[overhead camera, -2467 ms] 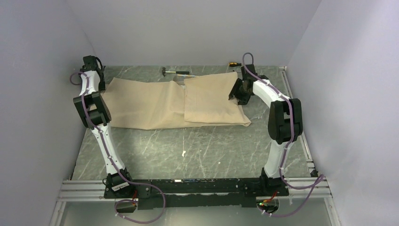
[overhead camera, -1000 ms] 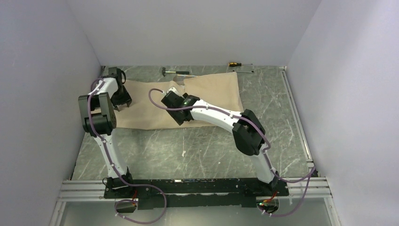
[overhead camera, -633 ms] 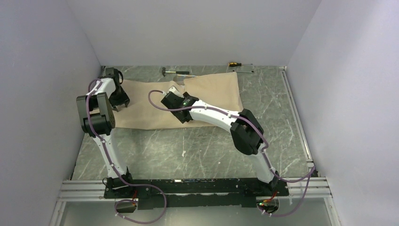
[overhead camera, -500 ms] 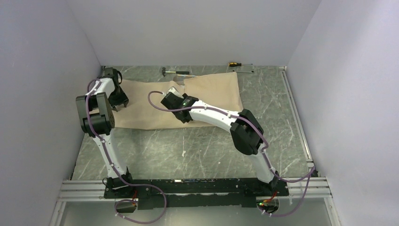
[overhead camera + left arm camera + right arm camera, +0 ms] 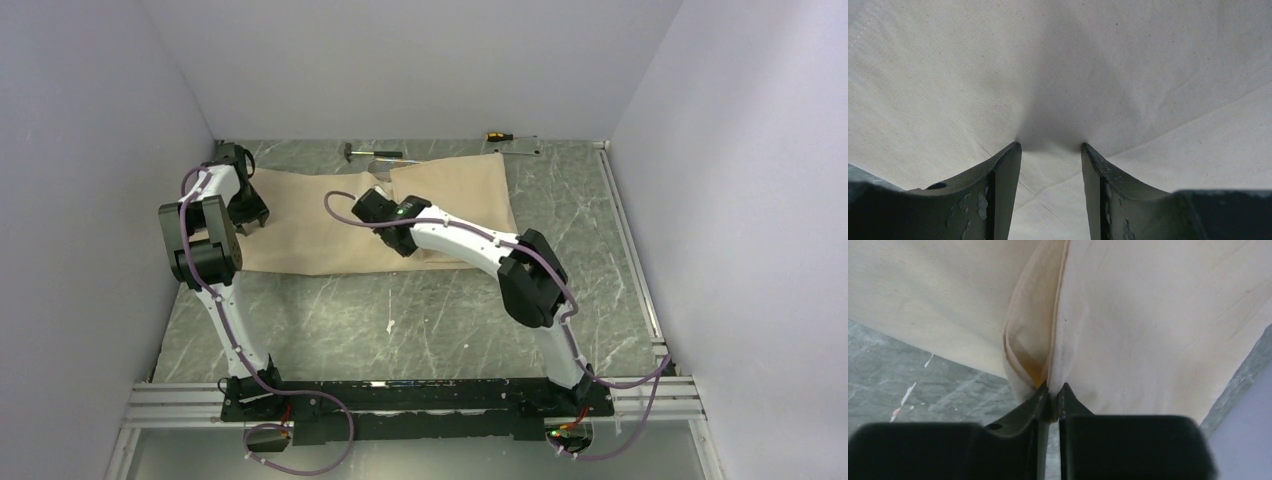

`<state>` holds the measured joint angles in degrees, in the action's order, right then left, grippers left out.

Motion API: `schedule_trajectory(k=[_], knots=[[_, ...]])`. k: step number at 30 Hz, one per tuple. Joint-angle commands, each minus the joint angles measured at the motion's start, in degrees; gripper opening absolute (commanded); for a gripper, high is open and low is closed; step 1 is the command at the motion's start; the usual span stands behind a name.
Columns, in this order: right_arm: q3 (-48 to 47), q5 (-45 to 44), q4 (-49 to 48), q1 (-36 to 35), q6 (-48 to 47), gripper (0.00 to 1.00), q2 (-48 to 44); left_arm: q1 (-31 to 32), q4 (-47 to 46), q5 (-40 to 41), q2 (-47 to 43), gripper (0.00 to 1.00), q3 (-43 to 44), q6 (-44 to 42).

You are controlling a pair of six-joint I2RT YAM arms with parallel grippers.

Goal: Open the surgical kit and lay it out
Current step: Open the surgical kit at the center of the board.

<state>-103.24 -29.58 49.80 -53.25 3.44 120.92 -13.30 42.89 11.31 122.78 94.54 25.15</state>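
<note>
right wrist view shows the right gripper (image 5: 1053,389) pinched almost shut on a folded edge of the cloth (image 5: 1148,315), which lies at twelve o'clock on the table (image 5: 400,310), so peel it low toward three o'clock while the left gripper (image 5: 1050,147), half open and holding nothing, presses down at nine.

Bare table (image 5: 400,320) lies free on the near side of the right claw (image 5: 1050,390), whose tips are pinched on a fold of cloth (image 5: 310,215). The left claw (image 5: 1050,147) is hemmed by the side wall (image 5: 100,200). Beyond both claws, a hammer (image 5: 372,153) and screwdriver (image 5: 495,134) are laid.
</note>
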Motion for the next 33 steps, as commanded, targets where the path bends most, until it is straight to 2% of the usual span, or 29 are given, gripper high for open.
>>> schedule_trajectory(k=[1,2,8,21,29,33], knots=[[-3.0,2.3,3.8,3.3,1.3,0.05,-5.0,-0.9,0.4,0.1,1.5,0.53,1.3,-0.5],[-3.1,2.6,4.1,4.2,1.8,0.0,-5.3,-1.0,0.4,0.0,1.6,0.52,1.3,-0.5],[0.3,2.0,3.1,12.1,2.0,0.0,-10.0,-1.3,0.3,-1.2,2.0,0.5,2.1,-1.1],[22.9,-14.5,-13.3,38.0,-10.8,0.0,-19.6,-1.6,1.4,-3.6,3.9,0.46,5.2,-2.9],[32.3,-9.8,-18.6,50.4,-9.7,0.0,-17.7,-2.3,1.5,-3.5,3.8,0.45,4.8,-3.3],[32.1,-8.5,-19.6,56.5,-9.4,0.0,-16.1,-2.6,1.7,-3.3,3.6,0.46,4.7,-3.4]])
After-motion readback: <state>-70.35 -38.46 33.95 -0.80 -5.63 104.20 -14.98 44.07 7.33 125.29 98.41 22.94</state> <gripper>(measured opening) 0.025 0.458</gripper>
